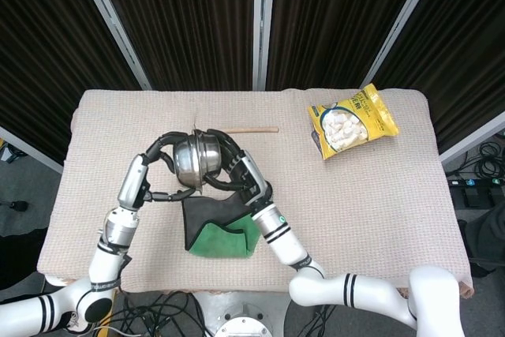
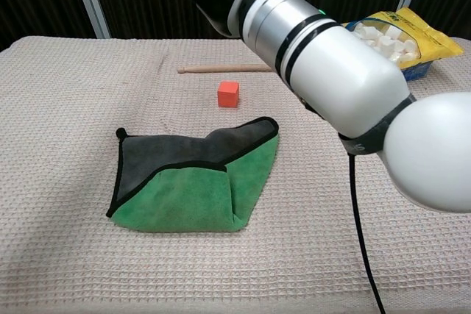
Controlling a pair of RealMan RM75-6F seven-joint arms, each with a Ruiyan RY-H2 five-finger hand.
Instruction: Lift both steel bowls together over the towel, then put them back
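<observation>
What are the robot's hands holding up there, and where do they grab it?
Both steel bowls, lifted together. The left hand and right hand wrap around their outer sides; exact grip spots are hidden.

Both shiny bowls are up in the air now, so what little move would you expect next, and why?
Probably a slow lowering, taking the steel bowls back down to the table. The left hand and right hand hold them raised together above the green and grey towel, so the lifting part looks done. They should likely come down clear of the red cube and the wooden stick.
</observation>
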